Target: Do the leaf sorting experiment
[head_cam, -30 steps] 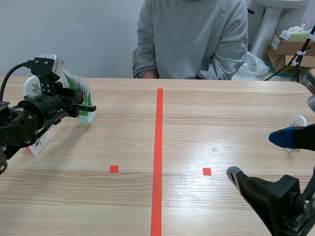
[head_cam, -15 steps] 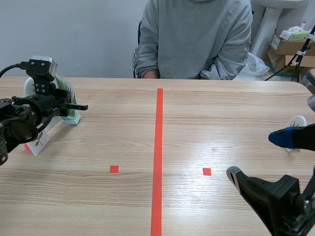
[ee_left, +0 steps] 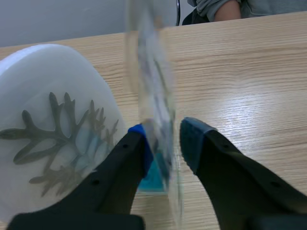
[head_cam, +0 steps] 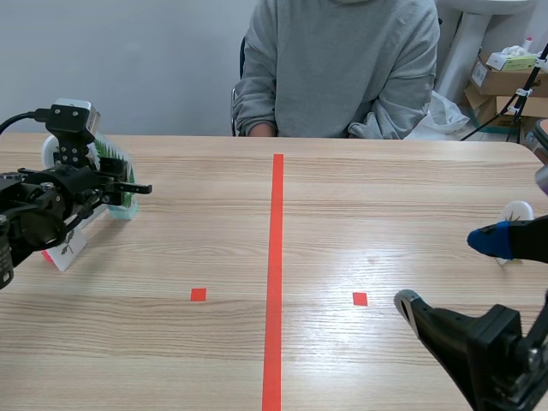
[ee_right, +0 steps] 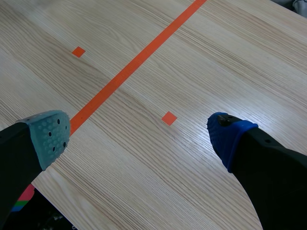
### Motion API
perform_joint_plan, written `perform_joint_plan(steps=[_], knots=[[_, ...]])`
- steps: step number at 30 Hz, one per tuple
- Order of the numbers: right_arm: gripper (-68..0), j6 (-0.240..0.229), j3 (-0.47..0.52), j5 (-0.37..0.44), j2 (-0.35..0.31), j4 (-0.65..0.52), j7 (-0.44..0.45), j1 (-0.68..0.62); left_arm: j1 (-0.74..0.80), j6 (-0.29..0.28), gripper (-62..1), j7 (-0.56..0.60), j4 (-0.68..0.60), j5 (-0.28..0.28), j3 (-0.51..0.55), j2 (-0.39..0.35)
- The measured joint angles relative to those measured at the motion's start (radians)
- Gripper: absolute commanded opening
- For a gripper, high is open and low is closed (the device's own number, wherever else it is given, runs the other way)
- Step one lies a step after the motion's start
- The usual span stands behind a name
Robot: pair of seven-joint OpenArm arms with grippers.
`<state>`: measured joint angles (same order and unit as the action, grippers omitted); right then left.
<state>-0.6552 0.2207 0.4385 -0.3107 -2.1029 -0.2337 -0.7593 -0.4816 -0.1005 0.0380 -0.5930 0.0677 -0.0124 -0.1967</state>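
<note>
Left wrist view is showing the left gripper [ee_left: 162, 140] open narrowly around a clear leaf card [ee_left: 149, 72], with a blue pad sitting by one face of it and a dark teal pad a little clear of the other. The card is standing on edge, its bottom sitting in a small teal stand [ee_left: 152, 179] under the fingers. Just beside it, off the gripper's left finger, a white disc [ee_left: 53, 91] with a grey-green fern-like leaf on it is facing the camera. I cannot tell whether the disc is touching the card. The print on the card is coming out too smeared here to make out.

Scene view is giving what the wrist is missing. The card's leaf is showing green, and card, stand and gripper are sitting near the far left corner of the tabletop [head_cam: 385, 197]. The disc is standing behind the arm, closer to the left edge. A second card [head_cam: 67, 248] with a small dark sprig is lying below the left arm by the left edge, and it is not showing in the wrist view. A person [head_cam: 342, 68] in a grey top is sitting at the far edge; the wrist view is catching only a forearm.

Right wrist view is showing the right gripper [ee_right: 136, 136] wide open, holding nothing. It is hanging over bare wood near an orange tape line [ee_right: 139, 57] and two orange squares [ee_right: 168, 118]. Scene view is placing it at the near right corner. It is also adding a small round white thing [head_cam: 518, 211] by the right edge, beyond the blue pad.
</note>
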Motion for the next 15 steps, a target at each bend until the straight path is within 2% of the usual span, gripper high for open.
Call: perform_joint_plan(steps=[3, 8, 10, 15], knots=[[-9.1, 0.0, 0.0, 0.0, 0.0, 0.0, 0.0, 0.0, 0.0, 0.0, -28.4, 0.001, 0.0, 0.0, 0.0, 0.0], [-9.1, 0.0, 0.0, 0.0, 0.0, 0.0, 0.0, 0.0, 0.0, 0.0, -10.6, 0.001, 0.0, 0.0, 0.0, 0.0], [-9.1, 0.0, 0.0, 0.0, 0.0, 0.0, 0.0, 0.0, 0.0, 0.0, -7.9, 0.0, 0.0, 0.0, 0.0, 0.0], [-9.1, 0.0, 0.0, 0.0, 0.0, 0.0, 0.0, 0.0, 0.004, 0.0, -7.9, -0.005, 0.0, 0.0, 0.0, 0.0]])
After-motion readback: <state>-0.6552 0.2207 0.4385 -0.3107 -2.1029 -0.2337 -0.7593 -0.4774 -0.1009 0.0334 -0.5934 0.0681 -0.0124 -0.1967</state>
